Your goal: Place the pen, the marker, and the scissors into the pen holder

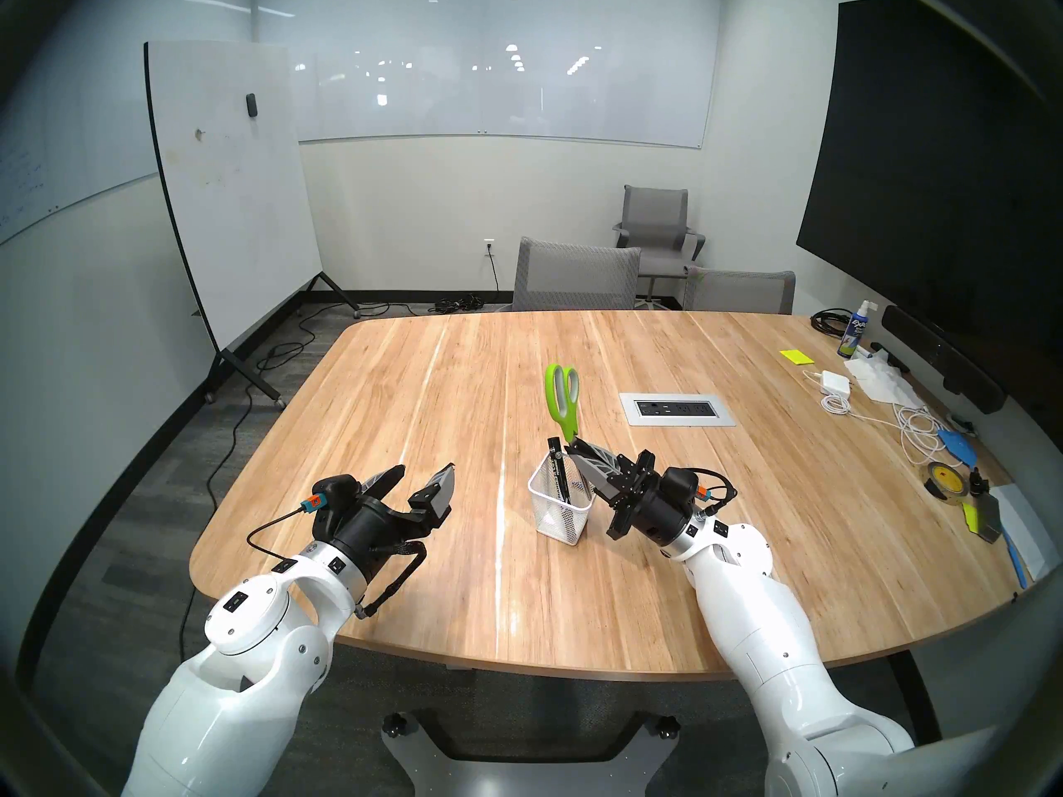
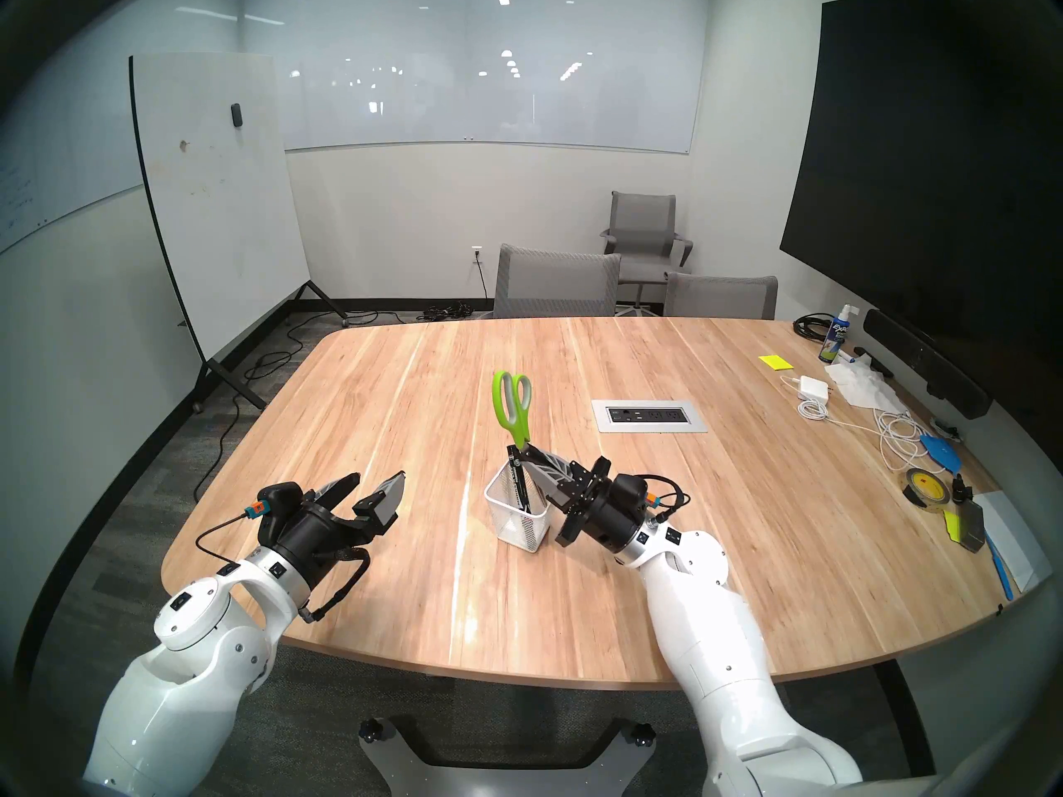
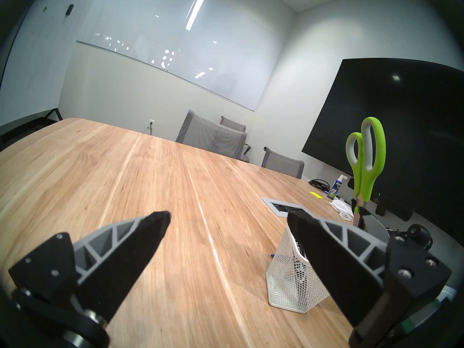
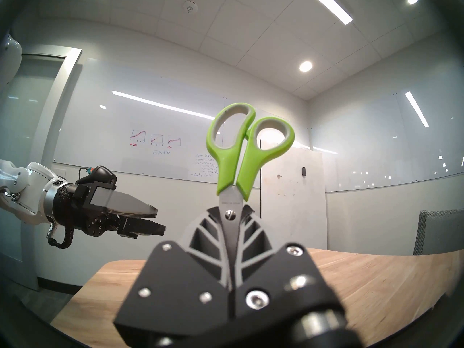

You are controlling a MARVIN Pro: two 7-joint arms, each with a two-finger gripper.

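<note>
The scissors [image 4: 237, 161] stand handles-up, blades clamped near the pivot in the closed right gripper [image 4: 232, 214], right above the pen holder [image 1: 561, 505], which holds the marker [image 1: 559, 471]. The left gripper [image 1: 423, 479], spread wide and empty, hovers well to its left over the wooden table [image 1: 748, 548]. Wall whiteboard writing [image 4: 161, 152] reads "EXPO"; a spray bottle [image 1: 853, 330] sits far right.

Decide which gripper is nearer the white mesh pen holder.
Right. The right gripper hovers at the pen holder rim, gripping scissors; the left gripper waits open, well aside.
</note>
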